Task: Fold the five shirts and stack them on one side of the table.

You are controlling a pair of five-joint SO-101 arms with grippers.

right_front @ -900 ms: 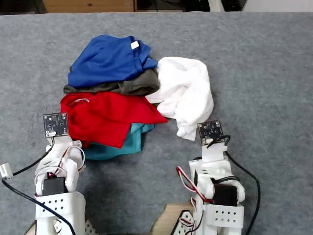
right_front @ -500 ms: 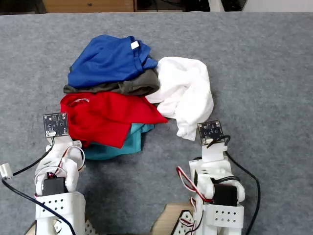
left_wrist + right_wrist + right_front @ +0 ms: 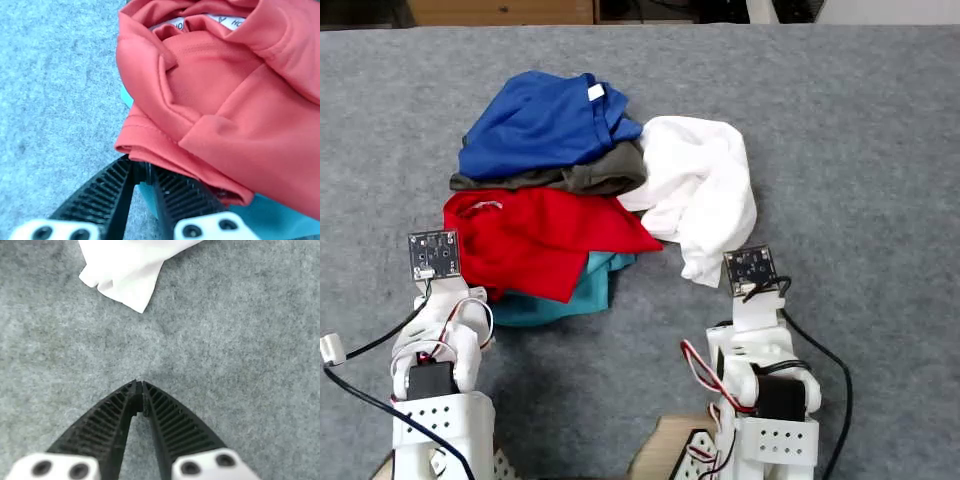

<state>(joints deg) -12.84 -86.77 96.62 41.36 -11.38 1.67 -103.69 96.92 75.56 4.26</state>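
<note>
Five shirts lie in a loose pile at the table's middle left: blue (image 3: 540, 120) at the back, dark olive (image 3: 580, 175) under it, red (image 3: 540, 235) in front, teal (image 3: 560, 300) peeking from beneath the red, and white (image 3: 705, 190) crumpled to the right. My left gripper (image 3: 142, 165) is shut, its tips at the hem of the red shirt (image 3: 225, 100), with teal cloth (image 3: 280, 220) below. My right gripper (image 3: 139, 384) is shut over bare grey cloth, a short way from a corner of the white shirt (image 3: 130, 270).
The table is covered in grey felt (image 3: 860, 150), with open room on the right and at the far left. Both arm bases stand at the front edge, the left arm (image 3: 435, 300) and the right arm (image 3: 755, 320). Wires trail beside each base.
</note>
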